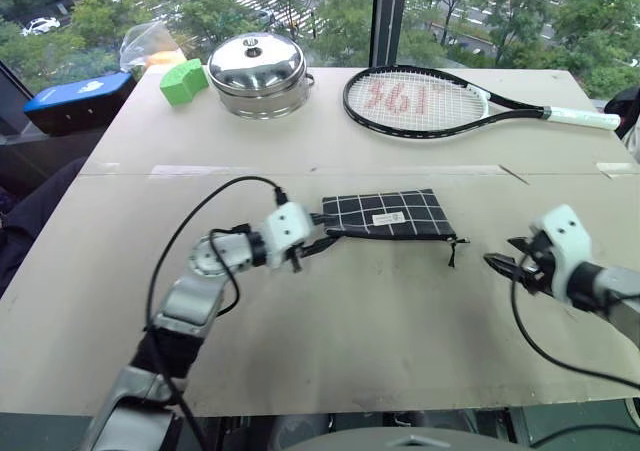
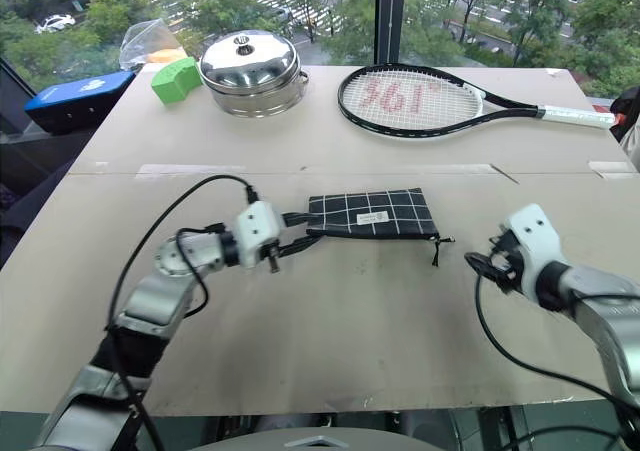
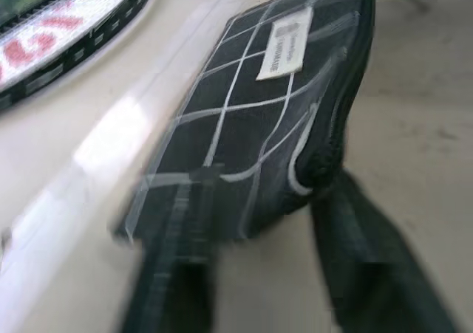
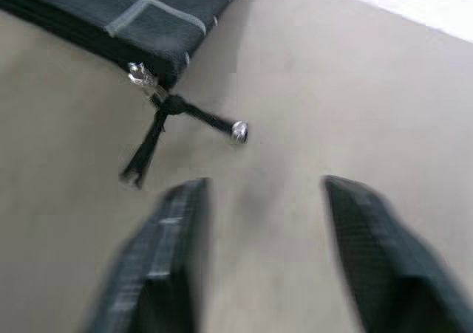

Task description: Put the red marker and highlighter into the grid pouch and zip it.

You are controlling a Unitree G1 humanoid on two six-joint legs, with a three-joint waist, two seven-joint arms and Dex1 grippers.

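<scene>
The left gripper (image 3: 259, 274) has its jaws spread, one black finger to each side of the near end of the grid pouch (image 1: 385, 214), with the fabric just beyond the fingertips and nothing pinched between them. The right gripper (image 4: 259, 259) also stands with jaws spread over bare desk (image 1: 400, 351), holding nothing, pointed toward the zipper pull cord (image 4: 159, 137), which lies near but apart from its fingertips.

The pouch lies flat at the middle of the desk, between the two grippers, its long side running across. It is black fabric crossed by white grid lines, with a small white label on its upper face and a metal zipper slider at the end facing the right gripper, where the short knotted cord trails onto the desk. The zipper edge looks closed, and the pouch bulges slightly, so the pens are probably inside; that is a judgement, not something seen.

It should handle as light, soft and floppy, likely to slide on the smooth desk if pulled from one end alone. The sensible holds are a fabric corner for anchoring and the cord or slider for zipping
</scene>
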